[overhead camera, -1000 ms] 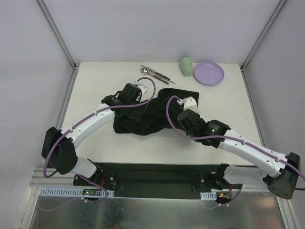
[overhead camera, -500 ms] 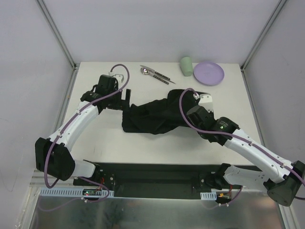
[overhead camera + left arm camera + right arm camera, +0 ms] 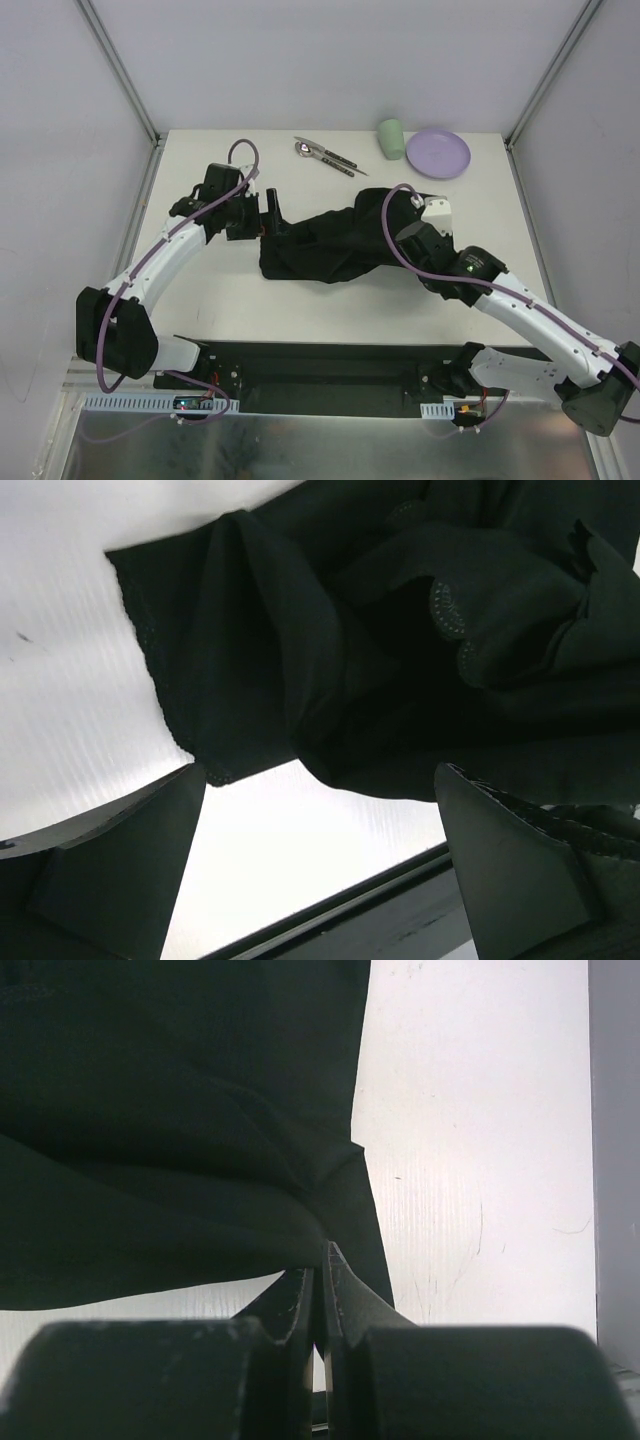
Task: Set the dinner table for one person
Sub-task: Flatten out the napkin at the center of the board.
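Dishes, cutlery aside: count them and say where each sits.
2. A green cup at the dinner table's far edge, right of the cutlery; a purple plate just right of it. The bunched black cloth could hide more.

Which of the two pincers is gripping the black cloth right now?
The right pincer: it is shut on an edge of the black cloth. The left pincer stands wide open at the cloth's other end, holding nothing.
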Action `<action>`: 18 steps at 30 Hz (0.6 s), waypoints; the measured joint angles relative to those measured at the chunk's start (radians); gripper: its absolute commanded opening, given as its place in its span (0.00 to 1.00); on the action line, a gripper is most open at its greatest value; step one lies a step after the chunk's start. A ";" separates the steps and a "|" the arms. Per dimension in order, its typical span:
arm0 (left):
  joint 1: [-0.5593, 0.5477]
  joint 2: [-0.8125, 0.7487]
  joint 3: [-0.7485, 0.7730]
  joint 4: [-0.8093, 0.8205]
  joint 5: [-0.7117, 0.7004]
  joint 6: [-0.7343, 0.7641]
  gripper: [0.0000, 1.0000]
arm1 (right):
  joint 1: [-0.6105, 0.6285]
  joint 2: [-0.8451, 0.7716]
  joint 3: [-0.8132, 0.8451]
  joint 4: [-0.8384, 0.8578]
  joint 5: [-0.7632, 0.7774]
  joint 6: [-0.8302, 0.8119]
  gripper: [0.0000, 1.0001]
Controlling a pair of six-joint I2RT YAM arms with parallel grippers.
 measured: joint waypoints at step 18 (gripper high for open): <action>0.002 0.109 -0.218 0.269 0.064 -0.377 0.99 | 0.000 -0.108 -0.001 -0.076 0.034 0.028 0.01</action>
